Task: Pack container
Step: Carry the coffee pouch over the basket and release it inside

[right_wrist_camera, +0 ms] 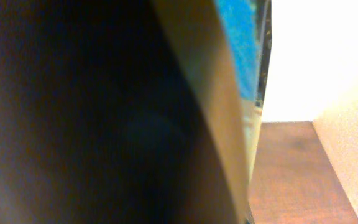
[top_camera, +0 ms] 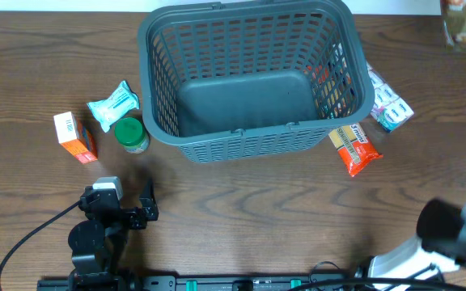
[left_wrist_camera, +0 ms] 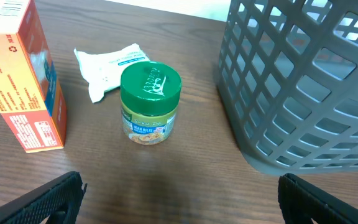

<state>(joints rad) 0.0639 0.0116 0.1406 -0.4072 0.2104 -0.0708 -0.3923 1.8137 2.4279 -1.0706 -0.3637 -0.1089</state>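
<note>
The container, a large dark grey lattice basket, stands at the back middle of the table, and its floor shows nothing on it. Its corner fills the right of the left wrist view. My left gripper is open and empty at the front left, pointing at a green-lidded jar a short way ahead. My right arm is at the front right edge. Its wrist view is blocked by a dark blurred surface, so its fingers are hidden.
An orange box and a white-teal packet lie left of the basket by the jar. A red-orange snack pack and a white blister pack lie at the basket's right.
</note>
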